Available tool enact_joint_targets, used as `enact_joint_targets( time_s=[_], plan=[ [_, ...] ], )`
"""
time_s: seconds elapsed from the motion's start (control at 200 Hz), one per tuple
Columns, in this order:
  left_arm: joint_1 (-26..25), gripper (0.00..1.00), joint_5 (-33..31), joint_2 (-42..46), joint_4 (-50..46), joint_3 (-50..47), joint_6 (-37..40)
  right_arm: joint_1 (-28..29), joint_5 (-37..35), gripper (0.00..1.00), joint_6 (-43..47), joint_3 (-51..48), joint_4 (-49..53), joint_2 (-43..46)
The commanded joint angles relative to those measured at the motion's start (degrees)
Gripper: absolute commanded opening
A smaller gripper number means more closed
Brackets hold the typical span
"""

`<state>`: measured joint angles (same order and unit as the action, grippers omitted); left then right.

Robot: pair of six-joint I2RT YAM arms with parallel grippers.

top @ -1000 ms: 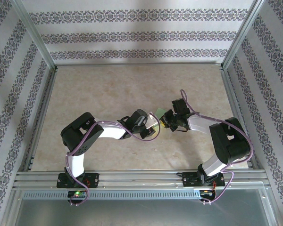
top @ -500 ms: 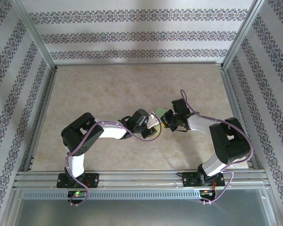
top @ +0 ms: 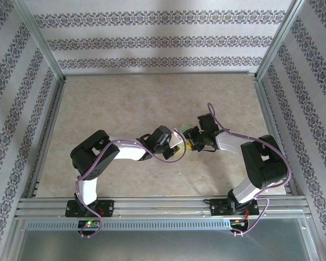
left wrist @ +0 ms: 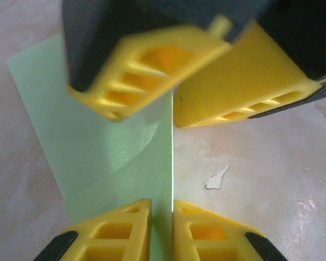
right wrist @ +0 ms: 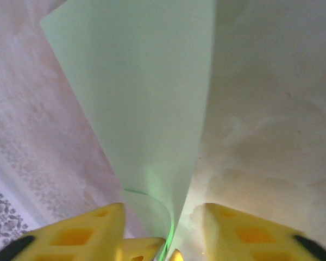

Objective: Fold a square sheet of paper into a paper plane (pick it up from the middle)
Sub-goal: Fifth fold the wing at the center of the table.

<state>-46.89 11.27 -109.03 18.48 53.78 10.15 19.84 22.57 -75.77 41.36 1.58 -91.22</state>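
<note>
Top external puts the beige table (top: 125,98) in front of you, with the left arm (top: 122,149) and right arm (top: 261,157) both bent inward so that their heads meet near its middle. Your left gripper (top: 177,145) and right gripper (top: 190,142) sit nose to nose, just beside each other, and the square sheet of paper (top: 181,129) pokes out pale green between them. Over to the left wrist: the sheet stands on edge and runs straight down into the left jaws, which are closing on its near edge, with a yellow finger on either side. On the right wrist, your right jaws stand apart and straddle the sheet, which rises out of the gap between them.
</note>
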Motion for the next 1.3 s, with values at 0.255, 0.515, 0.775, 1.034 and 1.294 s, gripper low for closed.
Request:
enact_joint_targets(
  time_s=[0.255, 0.515, 0.775, 1.034, 1.294],
  plan=[
    [0.72, 0.07, 3.35, 1.59, 1.46, -2.06, -4.56, -4.55, -3.44, 0.65, 6.16, 0.75, 4.48, 7.15],
    [4.42, 0.05, 10.14, 2.6, 2.04, -2.08, -15.12, -6.38, -3.32, 0.67, 11.77, 0.21, 5.22, 8.9],
    [7.93, 0.04, 15.15, 2.72, 5.27, -3.19, -28.54, -6.64, -2.31, 0.68, 24.01, 1.17, 4.36, 9.51],
    [9.62, 0.04, 17.62, 1.16, 11.35, -4.41, -43.6, -6.14, 0.22, 0.66, 31.78, 0.79, 0.55, 7.51],
    [11.02, 0.03, 17.91, -1.46, 18.4, -5.72, -57.09, -4.04, 1.31, 0.64, 36.32, 1.93, 0.29, 5.12]
  ],
)
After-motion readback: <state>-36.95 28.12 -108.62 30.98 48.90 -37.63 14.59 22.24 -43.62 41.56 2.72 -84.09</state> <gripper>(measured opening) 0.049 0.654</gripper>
